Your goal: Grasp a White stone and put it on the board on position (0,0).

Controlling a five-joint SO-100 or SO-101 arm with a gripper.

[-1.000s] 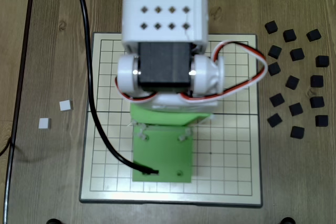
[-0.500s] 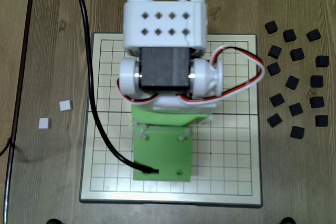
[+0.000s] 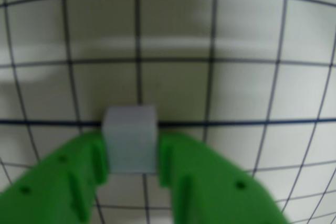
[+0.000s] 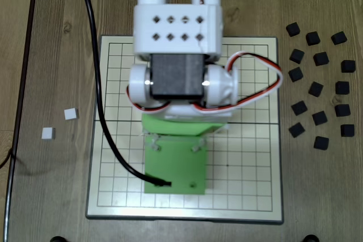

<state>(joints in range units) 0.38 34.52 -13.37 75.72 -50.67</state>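
In the wrist view, low centre of frame: green gripper [image 3: 132, 158] clamped on a pale cube, the white stone [image 3: 130, 137], one finger [image 3: 86, 169] on each side, resting on the gridded board [image 3: 247, 87] with a dark horizontal grid line running behind the stone. In the fixed view, middle of frame: white arm [image 4: 176, 32] and green wrist plate [image 4: 174, 162] stretched over the board [image 4: 249, 157], hiding the held stone. Left of the board on the wooden table [image 4: 57, 49], two spare white stones [image 4: 70, 113] lying apart; right of frame, a loose scatter of black stones [image 4: 319, 118].
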